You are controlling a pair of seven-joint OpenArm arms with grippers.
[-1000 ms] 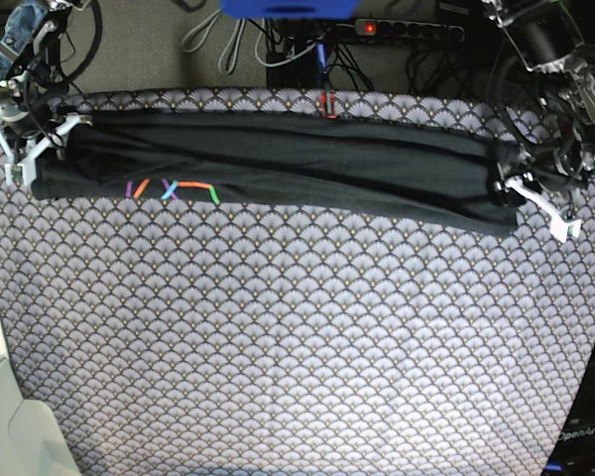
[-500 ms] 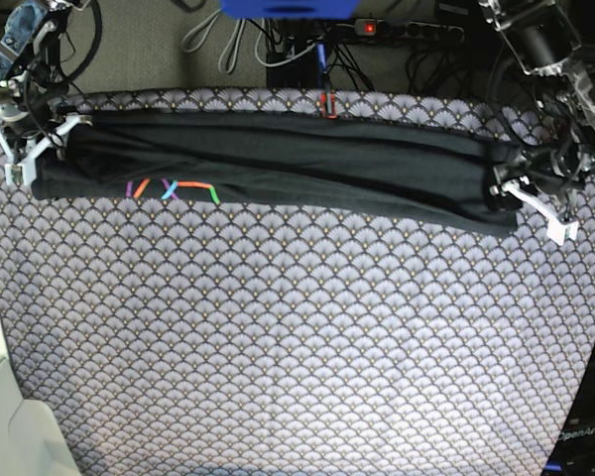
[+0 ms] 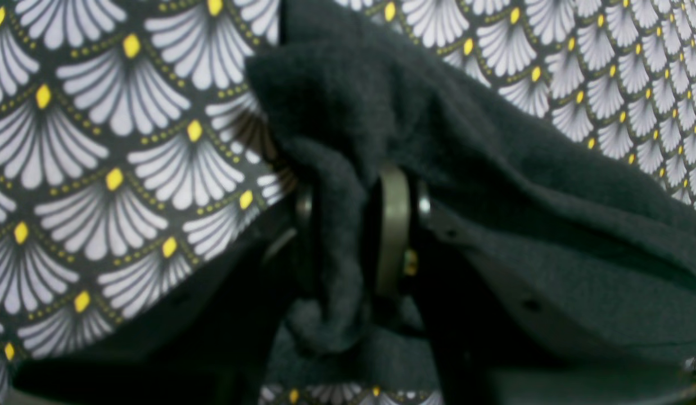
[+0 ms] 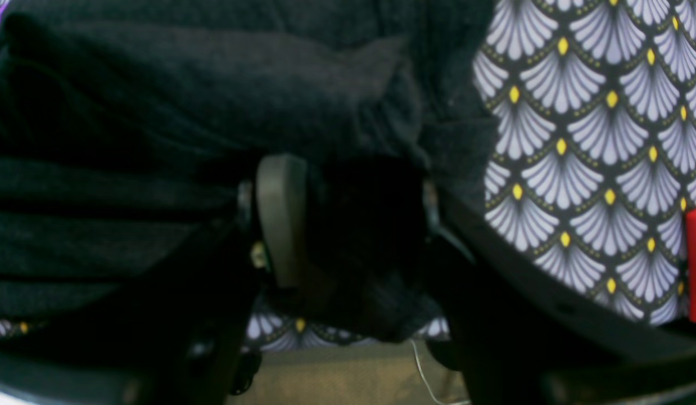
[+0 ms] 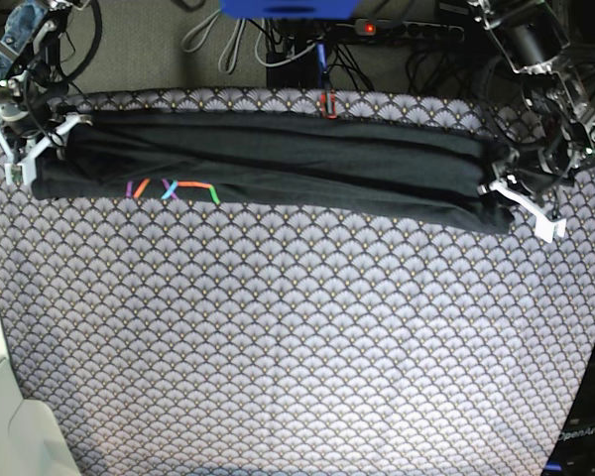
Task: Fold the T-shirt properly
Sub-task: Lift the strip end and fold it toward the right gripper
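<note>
The base view looks steeply down from above on the whole scallop-patterned cloth (image 5: 278,347). Each wrist view sits very close, facing along its fingers at one end of the T-shirt (image 5: 268,164): left wrist at 3 o'clock, right wrist at 9 o'clock.

T-shirt (image 5: 268,169) lies across the far side of the cloth (image 5: 278,347)

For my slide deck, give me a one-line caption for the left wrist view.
Left gripper fingers pinching a bunched T-shirt edge over the scallop-patterned cloth.
</note>
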